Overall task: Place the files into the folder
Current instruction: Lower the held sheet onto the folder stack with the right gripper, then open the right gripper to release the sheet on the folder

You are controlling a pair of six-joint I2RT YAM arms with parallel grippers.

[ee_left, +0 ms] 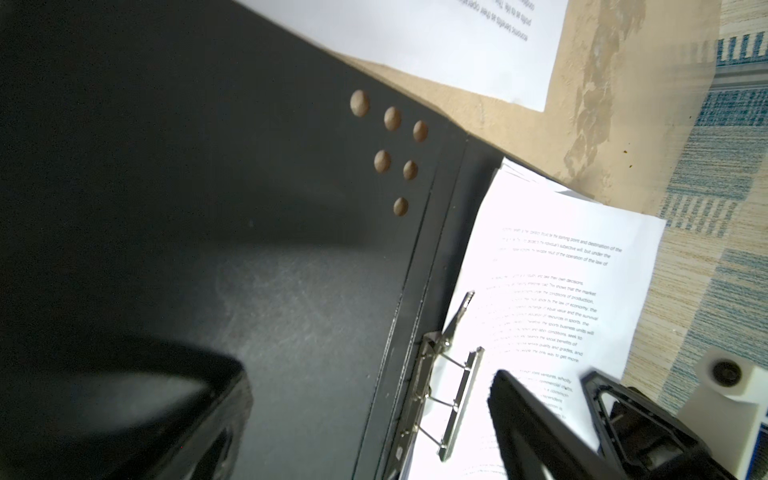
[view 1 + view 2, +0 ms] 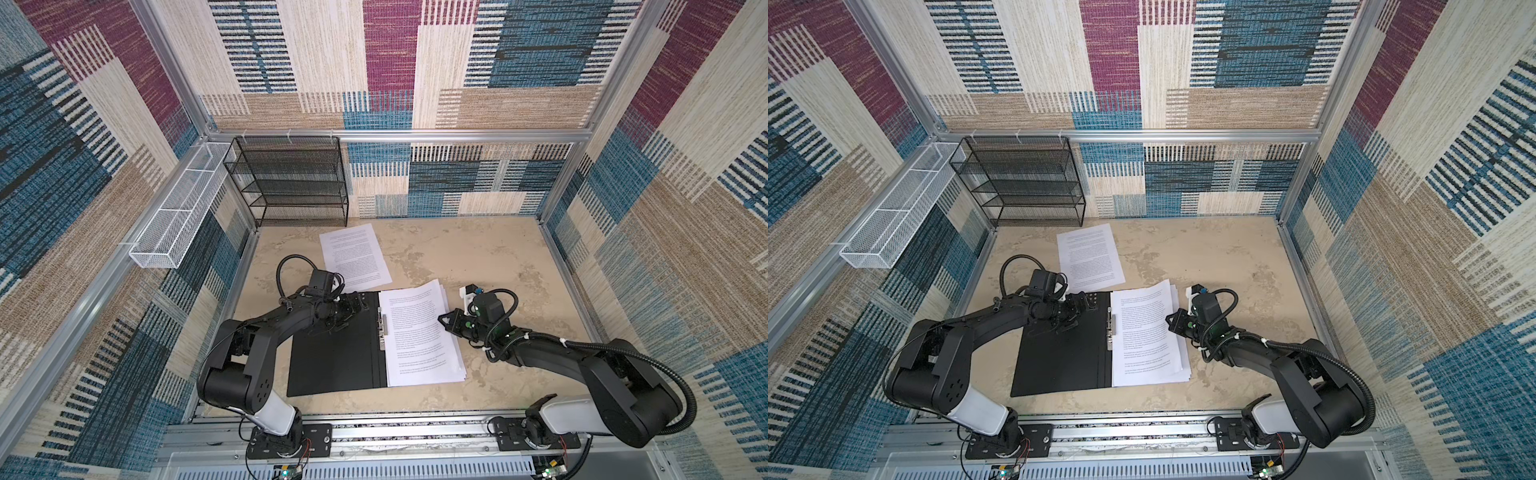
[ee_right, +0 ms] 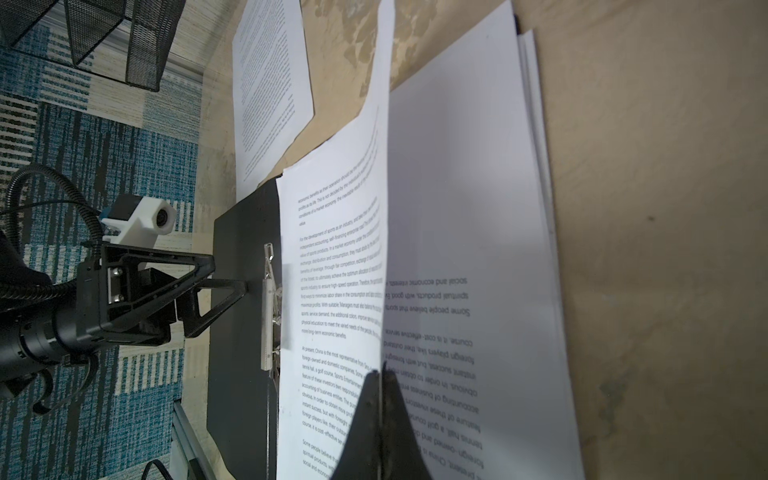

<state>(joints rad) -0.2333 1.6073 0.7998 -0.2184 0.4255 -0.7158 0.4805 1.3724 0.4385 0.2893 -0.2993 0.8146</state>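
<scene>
The folder (image 2: 336, 353) lay open, black inside up, near the middle of the tabletop's front edge. The files (image 2: 419, 332) were stacked on its right half, beside the spine clip (image 1: 457, 390). One loose sheet (image 2: 353, 255) lay apart, toward the rear edge, in front of the black rack (image 2: 291, 183).

The right jaws were clenched on the free edge of the top sheet (image 3: 332, 291). The left jaws stood released above the folder's bare left flap, grasping nothing.

The sheets were judged light, limp and apt to slide over one another. A pinch at a free edge was judged the best hold, the paper being likely to sag and drag if lifted far. The folder was judged stiffer.

Only in the right wrist view was the top sheet seen curled up off the stack; in both top views it looked nearly flat. Only in the left wrist view was the clip's bar seen raised on its wire links.
</scene>
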